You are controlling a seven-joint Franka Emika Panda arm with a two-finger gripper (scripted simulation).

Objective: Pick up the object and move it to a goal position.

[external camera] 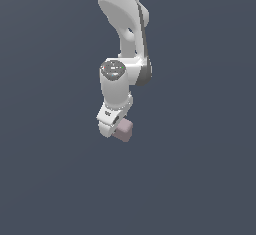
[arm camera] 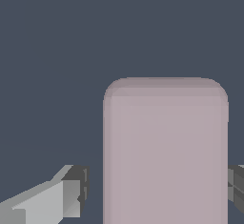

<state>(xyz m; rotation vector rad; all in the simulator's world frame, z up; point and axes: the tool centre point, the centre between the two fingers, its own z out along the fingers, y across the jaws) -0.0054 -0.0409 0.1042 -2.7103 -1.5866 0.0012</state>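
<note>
Pincer point(arm camera: 155, 192) fingers flank pink block point(arm camera: 165, 151) (one finger apart).

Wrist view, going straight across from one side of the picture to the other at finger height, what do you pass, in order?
One gripper finger → a gap of plain dark background → the pale pink block → the other finger's tip, right at the block's edge at the frame's border.

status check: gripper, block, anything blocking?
Gripper open, straddling block. One finger clearly apart from it, no grip. Nothing in the way.
</note>
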